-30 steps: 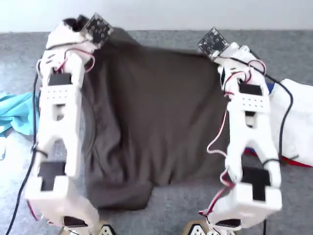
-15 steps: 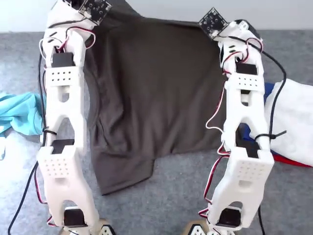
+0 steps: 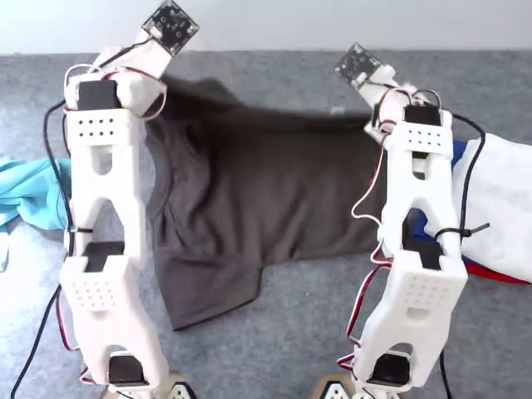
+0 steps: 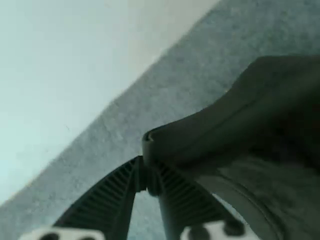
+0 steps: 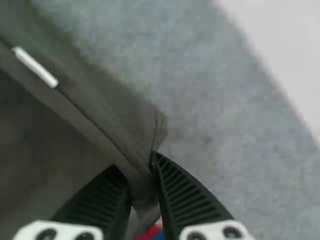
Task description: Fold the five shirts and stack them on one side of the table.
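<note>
from where i stand, both arms have drawn back from their long stretch of half a second ago. the dark shirt (image 3: 266, 199), which was pulled taut toward the back of the grey table (image 3: 316, 332), now sits lower, its far hem slack and a little rumpled. the left gripper (image 4: 146, 172) is pinched tight on one far corner of the cloth. the right gripper (image 5: 136, 172) is clamped on the hem at the other corner. the shirt's near part lies flat between the arms. i'd say the fold is just starting, far edge coming toward near. a white shirt (image 3: 503, 199) waits on the right and a teal one (image 3: 29, 195) on the left.
</note>
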Available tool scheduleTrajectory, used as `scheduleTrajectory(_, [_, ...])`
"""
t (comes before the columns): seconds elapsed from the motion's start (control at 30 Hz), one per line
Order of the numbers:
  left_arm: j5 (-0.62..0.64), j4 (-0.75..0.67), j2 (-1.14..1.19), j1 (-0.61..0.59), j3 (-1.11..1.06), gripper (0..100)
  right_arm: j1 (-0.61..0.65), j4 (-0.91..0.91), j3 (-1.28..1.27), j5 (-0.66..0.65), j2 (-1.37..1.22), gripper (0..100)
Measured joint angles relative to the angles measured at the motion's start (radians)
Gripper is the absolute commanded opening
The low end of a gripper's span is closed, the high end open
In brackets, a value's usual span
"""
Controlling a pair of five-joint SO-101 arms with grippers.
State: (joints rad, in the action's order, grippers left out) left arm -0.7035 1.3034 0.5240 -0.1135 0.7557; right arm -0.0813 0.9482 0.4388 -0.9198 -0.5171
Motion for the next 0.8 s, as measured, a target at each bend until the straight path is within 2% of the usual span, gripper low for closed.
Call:
scheduleTrajectory(0.17, [0.014,0.31,-0.057,0.011,0.002,2,-0.002,0.209,0.0,0.0,0.04,1.1])
scheduleTrajectory(0.23, [0.043,0.391,-0.084,0.023,0.002,2,-0.002,0.269,0.0,0.0,0.04,1.1])
scheduleTrajectory(0.4, [0.084,0.427,-0.189,0.026,-0.112,2,-0.018,0.405,0.0,0.002,0.04,1.2])
scheduleTrajectory(0.67, [0.094,0.431,-0.448,0.121,-0.608,2,-0.075,0.52,0.0,0.002,0.04,1.2])
scheduleTrajectory(0.8, [0.147,0.42,-0.56,0.129,-0.809,2,-0.078,0.605,0.0,0.003,0.04,1.2])
